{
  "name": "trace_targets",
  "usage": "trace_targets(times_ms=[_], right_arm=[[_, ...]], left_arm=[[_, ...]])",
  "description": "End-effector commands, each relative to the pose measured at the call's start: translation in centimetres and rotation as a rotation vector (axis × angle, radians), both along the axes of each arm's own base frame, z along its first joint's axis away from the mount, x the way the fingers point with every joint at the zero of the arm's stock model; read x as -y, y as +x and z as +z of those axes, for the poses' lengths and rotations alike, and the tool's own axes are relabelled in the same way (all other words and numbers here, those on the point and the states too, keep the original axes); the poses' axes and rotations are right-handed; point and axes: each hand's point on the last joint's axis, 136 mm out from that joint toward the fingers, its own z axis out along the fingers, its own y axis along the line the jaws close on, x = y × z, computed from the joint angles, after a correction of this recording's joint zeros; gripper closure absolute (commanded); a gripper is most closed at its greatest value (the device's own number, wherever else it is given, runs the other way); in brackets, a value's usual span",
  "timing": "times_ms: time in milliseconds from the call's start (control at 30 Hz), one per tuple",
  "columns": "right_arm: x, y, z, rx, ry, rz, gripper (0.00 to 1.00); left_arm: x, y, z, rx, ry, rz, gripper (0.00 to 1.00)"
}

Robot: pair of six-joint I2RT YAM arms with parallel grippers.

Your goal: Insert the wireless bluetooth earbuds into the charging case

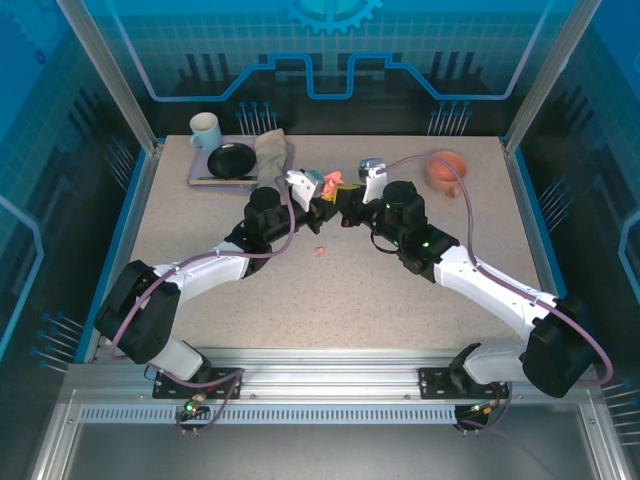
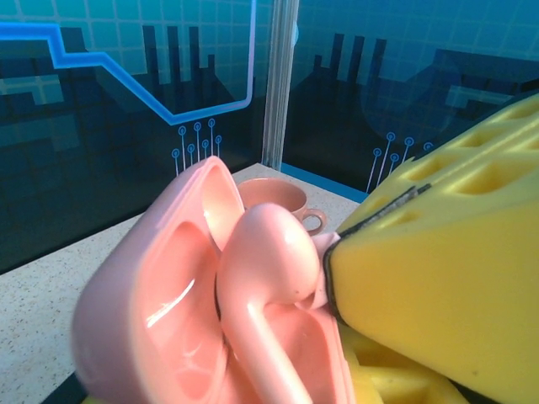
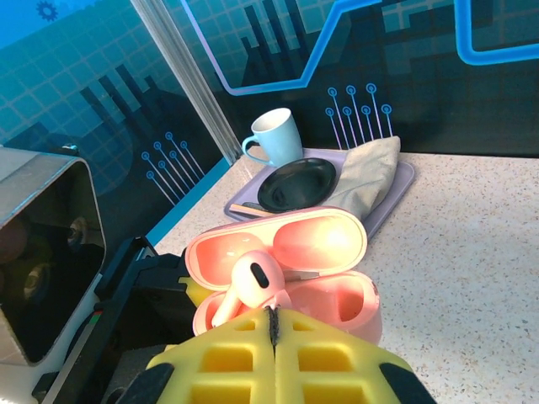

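Right end effector (image 3: 274, 318): earbud (image 3: 253, 284) at case (image 3: 337, 296)

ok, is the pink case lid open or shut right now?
Open. The pink charging case has its lid swung back with both hollows exposed, and a pink earbud pinched by the right gripper sits over the base.

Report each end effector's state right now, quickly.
Left end effector: closed, holding the open pink case.
Right end effector: closed, tips against a pink earbud; grip unclear.
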Motion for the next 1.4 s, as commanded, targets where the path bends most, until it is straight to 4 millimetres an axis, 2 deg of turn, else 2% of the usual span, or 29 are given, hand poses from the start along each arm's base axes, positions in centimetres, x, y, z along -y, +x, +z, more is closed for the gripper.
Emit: trace_targets(times_ms=[0, 367, 600, 833, 900, 967, 1367], right_arm=[[-0.2, -0.1, 0.9, 0.035, -0.029, 0.036, 0.97], [-1.6, -1.0, 1.2, 0.139, -0.197, 0.073, 0.97], [-1.4, -0.9, 0.9, 0.171, -0.266, 0.049, 0.97], [-0.3, -0.8, 0.5, 0.163, -0.28, 0.016, 0.98], [-0.2, -0.7, 0.6, 0.162, -0.273, 0.012, 0.94], [-0.1, -0.7, 0.5, 0.157, -0.27, 0.008, 0.85], [1.1, -0.2, 1.1, 0.117, -0.193, -0.007, 0.78]], left_arm=[[0.8, -0.6, 0.9, 0.013, -0.022, -0.047, 1.0], [0.8, -0.9, 1.5, 0.031, -0.012, -0.059, 1.0], [0.7, -1.0, 1.6, 0.035, -0.004, -0.058, 1.0], [0.7, -1.1, 1.8, 0.04, -0.009, -0.059, 1.0], [0.7, -1.1, 1.9, 0.041, -0.012, -0.059, 1.0], [0.7, -1.1, 1.9, 0.039, -0.014, -0.061, 1.0], [0.7, -1.2, 1.8, 0.035, -0.018, -0.059, 1.0]])
